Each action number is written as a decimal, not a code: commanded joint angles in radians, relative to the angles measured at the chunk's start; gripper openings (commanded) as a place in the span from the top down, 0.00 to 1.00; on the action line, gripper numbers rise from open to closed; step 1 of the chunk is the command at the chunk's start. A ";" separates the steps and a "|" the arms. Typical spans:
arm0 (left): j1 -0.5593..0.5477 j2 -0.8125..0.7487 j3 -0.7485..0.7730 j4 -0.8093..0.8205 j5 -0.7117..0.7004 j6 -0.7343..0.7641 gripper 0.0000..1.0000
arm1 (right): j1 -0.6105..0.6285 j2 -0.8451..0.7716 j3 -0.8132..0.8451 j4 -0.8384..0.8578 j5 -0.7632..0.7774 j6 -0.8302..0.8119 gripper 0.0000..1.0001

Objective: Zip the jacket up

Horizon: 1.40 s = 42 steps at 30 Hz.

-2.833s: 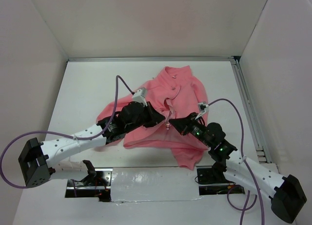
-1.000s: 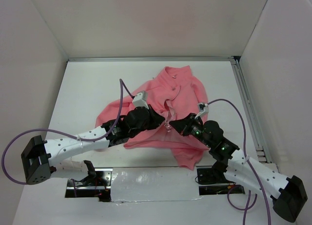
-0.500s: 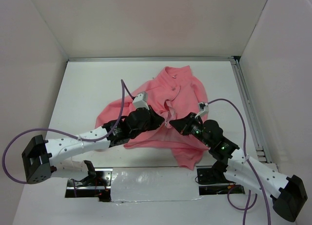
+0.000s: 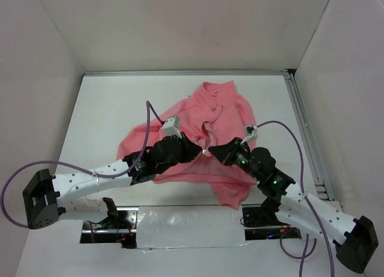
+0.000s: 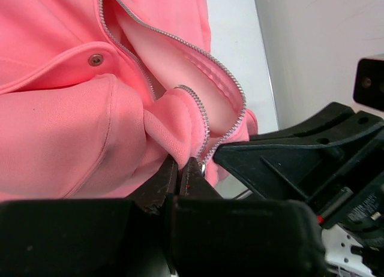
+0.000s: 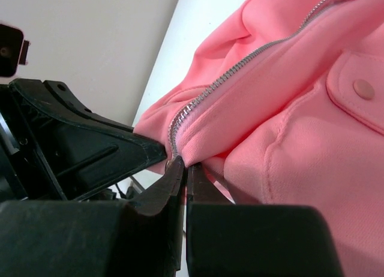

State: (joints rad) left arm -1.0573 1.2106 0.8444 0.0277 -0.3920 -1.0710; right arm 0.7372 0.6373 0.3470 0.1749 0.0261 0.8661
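The jacket [image 4: 211, 112] lies crumpled at the middle of the desk [image 4: 108, 103], slightly toward its right edge, collar toward the far edge and hem toward the near edge. Its lower front and one sleeve are covered by the two arms. Where the two zipper halves meet is hidden between the fingertips, and no slider can be made out.

The fleece is salmon-pink with a paler lining showing through the open front. The zipper teeth [image 5: 201, 52] are metallic and run apart in two separate rows. A round snap [image 5: 95, 60] sits on a pocket flap.

The left gripper [image 4: 201, 150] has its fingers pressed together on a fold of jacket edge beside the teeth. The right gripper [image 4: 212, 151], nearly touching it, likewise pinches the opposite zipper edge [image 6: 180, 118].

A small label [image 5: 362, 212] on the right gripper housing is too small to read.
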 commanded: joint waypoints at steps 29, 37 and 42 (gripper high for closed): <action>-0.003 -0.095 -0.117 0.052 0.205 0.146 1.00 | -0.033 -0.084 0.047 0.186 0.022 -0.066 1.00; -0.012 -0.040 -0.133 0.069 0.286 0.186 1.00 | -0.113 -0.014 0.095 0.209 -0.123 -0.045 1.00; -0.015 -0.031 -0.133 0.000 0.303 0.174 1.00 | -0.180 -0.071 0.115 0.180 -0.161 -0.071 1.00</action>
State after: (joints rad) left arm -1.0481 1.1637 0.7364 0.1616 -0.2211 -0.9360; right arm 0.6136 0.6170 0.3424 0.2020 -0.1825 0.8024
